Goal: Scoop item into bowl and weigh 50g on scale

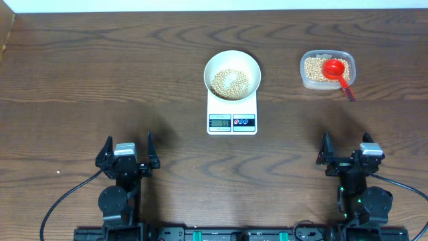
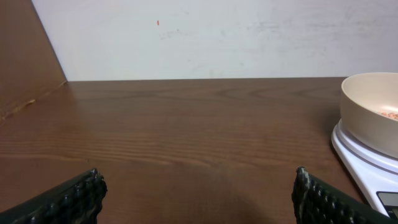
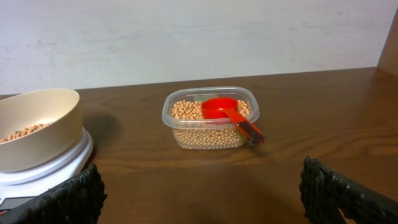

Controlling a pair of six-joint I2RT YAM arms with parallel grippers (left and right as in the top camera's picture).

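Found left gripper [image 1: 129, 138] parked near-left, arm folded low, fingers pointed far, jaws spread wide, nothing held. Found right gripper [image 1: 346, 137] posed alike near-right, jaws wide, empty. Saw beans [image 1: 231, 83] heaped in white bowl [image 1: 211, 63], bowl seated on scale [image 1: 231, 110] mid-table [image 1: 100, 80], beyond both grippers. Noted more beans in clear tub [image 1: 302, 67] far-right, red scoop [image 1: 334, 68] resting inside, handle over near-right rim.

The left gripper [image 2: 198, 186] stands open and empty, its ribbed black fingers [image 2: 71, 200] at 7 and 5 o'clock above the wooden table [image 2: 186, 124]. At 3 o'clock the white bowl [image 2: 367, 109] sits on the scale [image 2: 360, 163], both cut by the frame edge. A pale wall [image 2: 217, 37] fills 12 o'clock.
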